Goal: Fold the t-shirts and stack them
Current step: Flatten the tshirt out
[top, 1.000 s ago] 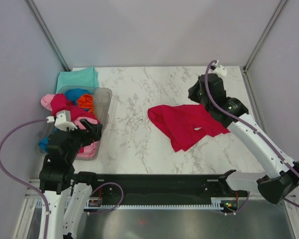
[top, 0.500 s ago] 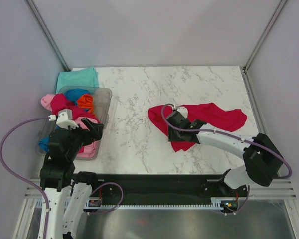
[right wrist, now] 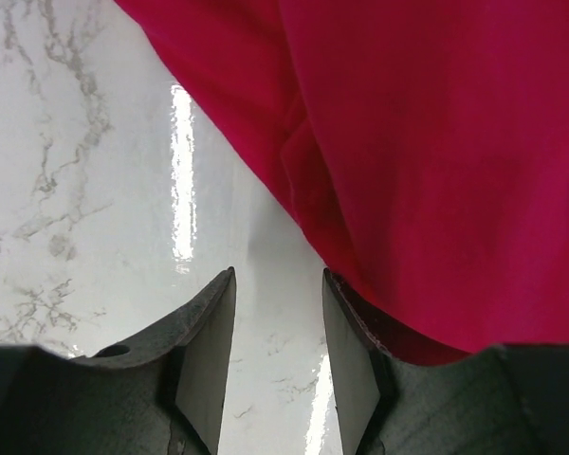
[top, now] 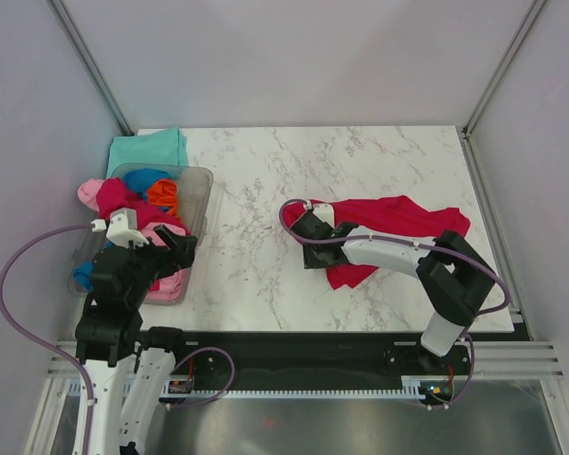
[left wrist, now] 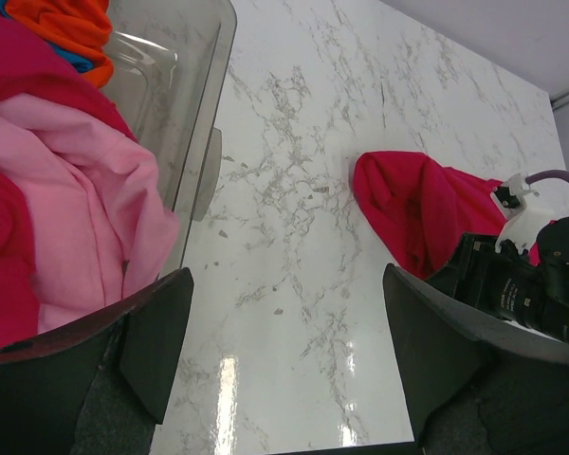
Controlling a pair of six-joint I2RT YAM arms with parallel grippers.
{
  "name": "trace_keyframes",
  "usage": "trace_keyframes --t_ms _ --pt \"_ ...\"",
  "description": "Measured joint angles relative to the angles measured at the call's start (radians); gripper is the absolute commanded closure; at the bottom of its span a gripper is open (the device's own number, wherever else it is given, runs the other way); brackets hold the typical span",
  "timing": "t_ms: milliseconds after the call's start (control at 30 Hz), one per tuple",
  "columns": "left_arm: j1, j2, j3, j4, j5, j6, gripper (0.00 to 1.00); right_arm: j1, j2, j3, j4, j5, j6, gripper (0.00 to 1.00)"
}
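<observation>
The crimson-red t-shirt (top: 398, 220) lies crumpled and spread out right of the table's middle. My right gripper (top: 306, 243) is low at the shirt's left end. In the right wrist view the gripper (right wrist: 278, 284) is open with bare marble between its fingers, and the red shirt (right wrist: 436, 142) lies against the outside of the right finger. My left gripper (top: 166, 248) hovers open and empty over the clear bin's near right corner; its wrist view (left wrist: 284, 332) shows its wide-apart fingers and the red shirt (left wrist: 408, 204). Pink (top: 90, 194), blue (top: 142, 177) and orange (top: 163, 194) shirts fill the bin.
The clear plastic bin (top: 197, 190) stands at the table's left edge. A folded mint-teal shirt (top: 147, 147) lies behind it. The bin's rim (left wrist: 213, 133) is close to my left finger. Frame posts stand at the back corners.
My right arm moved from high above the shirt to its left end and came down low. The shirt's right part now lies in view. The left arm has not moved.
</observation>
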Motion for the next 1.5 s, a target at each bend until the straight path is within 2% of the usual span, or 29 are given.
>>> trace_keyframes --t_ms 633,1033,1133,1200,1233,1333,1500 --pt "0.000 -0.011 -0.004 0.013 0.006 0.000 0.11 0.005 -0.038 0.031 -0.115 0.069 0.004 0.54" --pt "0.000 -0.014 -0.004 0.014 0.006 0.001 0.11 0.006 0.045 0.040 -0.125 0.098 0.004 0.59" --pt "0.000 -0.015 -0.004 0.015 0.006 0.001 0.11 0.008 0.092 0.061 -0.146 0.130 0.003 0.64" --pt "0.000 -0.016 -0.004 0.015 0.006 0.001 0.11 0.011 0.112 0.077 -0.163 0.149 0.005 0.72" --pt "0.000 -0.017 -0.004 0.015 0.006 0.002 0.11 0.012 0.118 0.086 -0.170 0.163 0.005 0.82" --pt "0.000 -0.018 -0.004 0.015 0.007 0.003 0.11 0.016 0.122 0.104 -0.191 0.195 0.007 1.00" --pt "0.000 -0.019 -0.004 0.016 0.007 0.008 0.11 0.023 0.122 0.153 -0.241 0.219 0.010 1.00"
